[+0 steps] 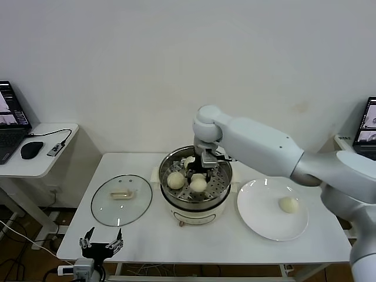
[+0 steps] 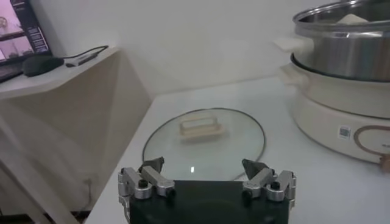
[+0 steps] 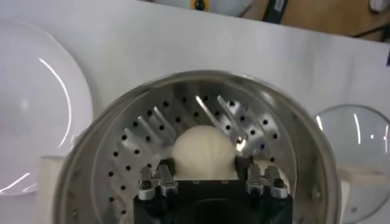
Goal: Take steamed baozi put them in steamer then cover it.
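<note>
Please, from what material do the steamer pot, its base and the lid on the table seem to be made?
Steamer pot: apparently stainless steel, polished; it mirrors light, and its perforated tray gleams in the right wrist view.
Base: probably plastic, cream-white and matte, carrying a printed label.
Lid: seemingly clear glass with a thin metal rim; the table shows through it. Its cream handle looks plastic, though that is uncertain.

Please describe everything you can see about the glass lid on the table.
The lid is a round disc of clear glass with a thin metal rim and a cream rectangular handle at its centre. It lies flat on the white table, handle up, to the robot's left of the steamer and apart from it. Nothing touches it except the table. The open left gripper is near its edge, off the table's front, without contact.
</note>
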`<act>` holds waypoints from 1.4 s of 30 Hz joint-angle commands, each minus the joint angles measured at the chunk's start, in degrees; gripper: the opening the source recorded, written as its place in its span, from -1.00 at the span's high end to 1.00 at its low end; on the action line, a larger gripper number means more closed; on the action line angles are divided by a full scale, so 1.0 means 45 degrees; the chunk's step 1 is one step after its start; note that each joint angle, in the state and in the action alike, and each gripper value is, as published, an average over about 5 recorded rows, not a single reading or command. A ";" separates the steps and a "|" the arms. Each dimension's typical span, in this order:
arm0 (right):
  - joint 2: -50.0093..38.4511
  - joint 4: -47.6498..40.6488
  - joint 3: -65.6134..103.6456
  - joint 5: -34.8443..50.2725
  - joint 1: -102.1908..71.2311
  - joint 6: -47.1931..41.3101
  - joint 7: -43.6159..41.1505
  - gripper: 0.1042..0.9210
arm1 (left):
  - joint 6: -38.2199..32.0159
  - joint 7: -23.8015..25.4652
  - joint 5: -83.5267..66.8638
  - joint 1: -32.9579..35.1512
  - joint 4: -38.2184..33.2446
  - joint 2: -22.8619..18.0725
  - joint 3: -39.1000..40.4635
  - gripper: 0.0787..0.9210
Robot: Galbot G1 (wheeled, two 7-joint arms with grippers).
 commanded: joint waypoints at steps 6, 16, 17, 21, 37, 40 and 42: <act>0.0102 0.0109 0.0059 -0.0061 -0.0546 0.0195 0.0033 -0.22 | 0.0010 0.0017 0.0016 0.0012 0.0041 -0.0023 0.0032 -0.77; 0.0092 0.0109 0.0104 -0.0005 -0.0576 0.0150 0.0359 -0.24 | 0.0003 0.0022 0.0025 0.0034 0.0033 -0.0022 0.0065 -0.77; 0.0072 0.0118 0.0101 0.0010 -0.0552 0.0111 0.0414 -0.25 | 0.0003 0.0025 0.0022 0.0035 0.0034 -0.0013 0.0059 -0.77; -0.0048 0.0340 0.0181 -0.0034 -0.0395 -0.0343 0.0441 -0.44 | 0.0006 0.0037 0.0011 0.0022 0.0041 0.0008 0.0043 -0.77; -0.3190 0.1686 0.1610 0.1610 0.1879 -0.5657 0.0479 -0.76 | 0.0042 0.0129 0.0030 0.0068 -0.0290 0.0064 0.0102 -0.77; -0.4177 0.1683 0.1835 0.1789 0.2264 -0.7267 0.0566 -0.76 | 0.0050 0.0149 -0.0009 0.0058 -0.0368 0.0133 0.0080 -0.77; -0.4796 0.1614 0.1771 0.2360 0.2487 -0.8462 0.0547 -0.76 | 0.0054 0.0160 -0.0028 0.0044 -0.0372 0.0197 0.0092 -0.77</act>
